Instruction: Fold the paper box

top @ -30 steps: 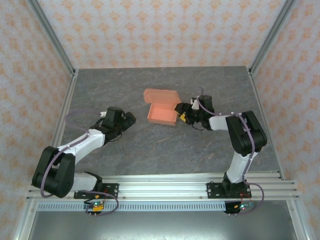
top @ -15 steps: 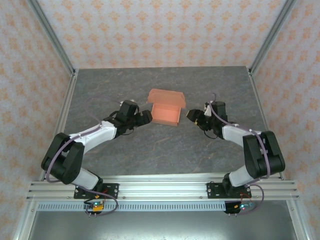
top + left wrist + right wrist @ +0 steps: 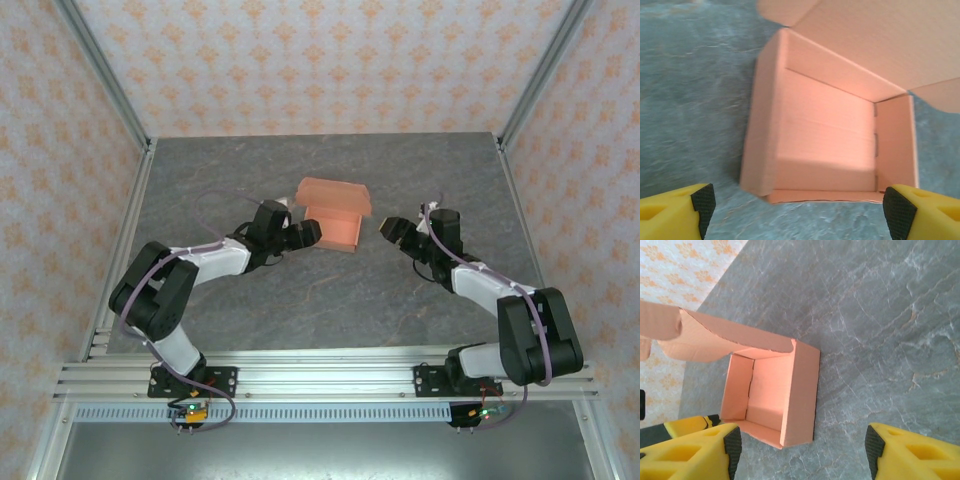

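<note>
My left pincer stands wide open with nothing in its grip. In its wrist view, its yellow fingers with black pads sit at the two bottom corners. The near wall of the salmon-orange thin-card paper box lies just ahead of them, and the gap between the tips is no wider than that wall. From the top camera the left pincer is just beside the box's left near corner; I cannot tell whether it touches.

My right pincer is also open and holds nothing. Its yellow fingers are spread, with bare stone between them. From above, the right pincer is near the box's right side but clear of it.

The paper box sits a little behind the middle of the grey marbled surface, between the two pincers. It is a shallow rectangular tray with all four walls standing, and the inner face of one end wall shows small slot notches. Its lid flap stands open at the far wall, leaning back away from the arms. In the right wrist view the lid flap has a wavy cut edge and rounded side tabs. The paper box rests flat there, with its mouth facing up.
</note>
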{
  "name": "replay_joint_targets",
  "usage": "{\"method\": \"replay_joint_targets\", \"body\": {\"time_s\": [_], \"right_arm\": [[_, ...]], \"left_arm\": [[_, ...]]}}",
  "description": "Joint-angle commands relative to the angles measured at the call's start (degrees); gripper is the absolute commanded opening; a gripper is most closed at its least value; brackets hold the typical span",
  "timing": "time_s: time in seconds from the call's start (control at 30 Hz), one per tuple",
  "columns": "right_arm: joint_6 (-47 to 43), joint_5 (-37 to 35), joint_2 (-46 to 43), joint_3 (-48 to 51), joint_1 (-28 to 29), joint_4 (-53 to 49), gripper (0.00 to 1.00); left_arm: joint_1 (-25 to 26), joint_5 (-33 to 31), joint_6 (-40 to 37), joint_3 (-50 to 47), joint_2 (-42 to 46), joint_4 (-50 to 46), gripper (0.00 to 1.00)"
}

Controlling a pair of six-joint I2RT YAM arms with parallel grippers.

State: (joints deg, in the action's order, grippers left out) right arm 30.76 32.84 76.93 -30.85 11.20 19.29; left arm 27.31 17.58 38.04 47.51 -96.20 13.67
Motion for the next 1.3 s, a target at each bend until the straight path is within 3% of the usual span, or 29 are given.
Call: {"method": "replay_joint_targets", "body": {"time_s": [0.0,0.17,0.3,0.4,0.57,0.7,0.83,1.0,1.27], "right_arm": [[-1.27,-2.30,-0.22,-1.51,-0.43,2.91,0.68],[-1.53,-3.97,1.03,-3.23,-0.98,4.05,0.69],[-1.46,-3.90,2.15,-5.35,-2.21,4.09,0.71],[-3.62,-4.68,2.94,-7.56,-2.50,2.61,0.74],[-11.19,-0.67,6.23,-13.33,-2.59,-0.73,0.74],[-18.16,2.33,8.61,-15.08,-1.79,-1.03,0.71],[-24.11,2.10,11.76,-20.18,-0.16,-7.67,0.68],[-24.39,2.18,16.01,-24.41,0.52,-8.85,0.68],[-27.03,0.82,21.66,-31.99,1.69,-14.45,0.62]], "left_arm": [[1.32,5.96,2.53,-1.63,-0.98,10.31,0.88],[1.87,14.25,8.12,-5.36,-2.98,22.80,0.89],[1.87,13.93,8.16,-7.16,-0.14,22.89,0.89],[1.80,14.17,4.79,-6.11,3.76,16.80,0.90],[1.12,-1.82,-1.55,-3.96,12.21,0.12,0.92],[1.45,-6.37,-14.88,4.60,9.76,-11.59,0.91],[1.64,-11.76,-22.63,8.53,6.58,-11.32,0.91],[1.63,-18.06,-26.47,14.08,1.44,-12.78,0.88],[1.63,-16.33,-30.69,20.96,-3.44,-14.26,0.77]]}}
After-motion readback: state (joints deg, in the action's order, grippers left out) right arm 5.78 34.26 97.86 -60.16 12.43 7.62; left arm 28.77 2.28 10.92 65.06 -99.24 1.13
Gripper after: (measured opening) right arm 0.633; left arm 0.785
